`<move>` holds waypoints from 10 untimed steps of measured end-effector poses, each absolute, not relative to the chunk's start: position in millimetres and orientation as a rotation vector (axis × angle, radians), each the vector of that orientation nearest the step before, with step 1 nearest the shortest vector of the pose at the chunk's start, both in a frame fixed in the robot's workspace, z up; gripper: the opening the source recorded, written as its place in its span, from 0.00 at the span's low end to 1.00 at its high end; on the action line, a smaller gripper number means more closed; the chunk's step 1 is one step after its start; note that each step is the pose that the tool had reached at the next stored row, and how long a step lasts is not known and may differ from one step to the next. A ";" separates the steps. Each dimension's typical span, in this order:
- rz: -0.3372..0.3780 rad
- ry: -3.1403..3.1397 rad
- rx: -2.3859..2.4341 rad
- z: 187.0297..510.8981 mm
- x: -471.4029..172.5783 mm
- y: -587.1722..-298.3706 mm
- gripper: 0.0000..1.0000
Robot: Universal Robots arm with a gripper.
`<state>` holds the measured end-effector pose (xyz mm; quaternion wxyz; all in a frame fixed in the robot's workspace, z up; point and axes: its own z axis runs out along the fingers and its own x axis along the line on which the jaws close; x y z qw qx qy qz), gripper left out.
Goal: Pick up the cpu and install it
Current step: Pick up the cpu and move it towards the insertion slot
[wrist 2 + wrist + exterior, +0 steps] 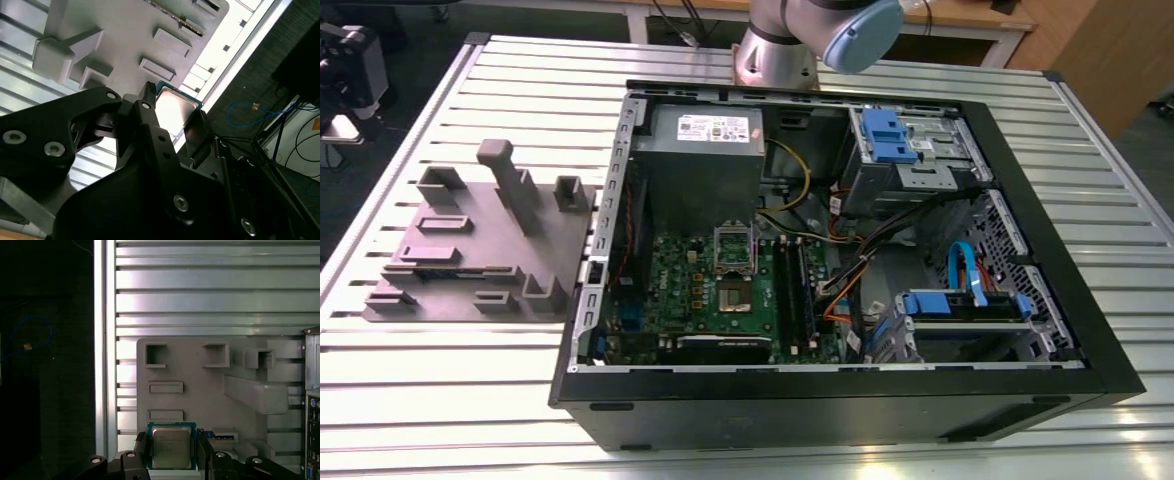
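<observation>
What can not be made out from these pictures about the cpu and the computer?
- Underside of the cpu: faces away in both wrist views.
- Two cpu edges: covered by the gripper, first wrist view.
- Motherboard socket: too small in the exterior view to make out its pins.
- Arm: cut off by the exterior view's top edge.

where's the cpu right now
In both wrist views the cpu sits clamped in the gripper, with the grey stepped block on the slatted table beneath it.
</observation>
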<state>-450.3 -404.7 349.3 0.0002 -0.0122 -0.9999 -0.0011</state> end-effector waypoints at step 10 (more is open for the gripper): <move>-0.004 -3.141 -0.038 358.1 -450.3 -404.7 0.47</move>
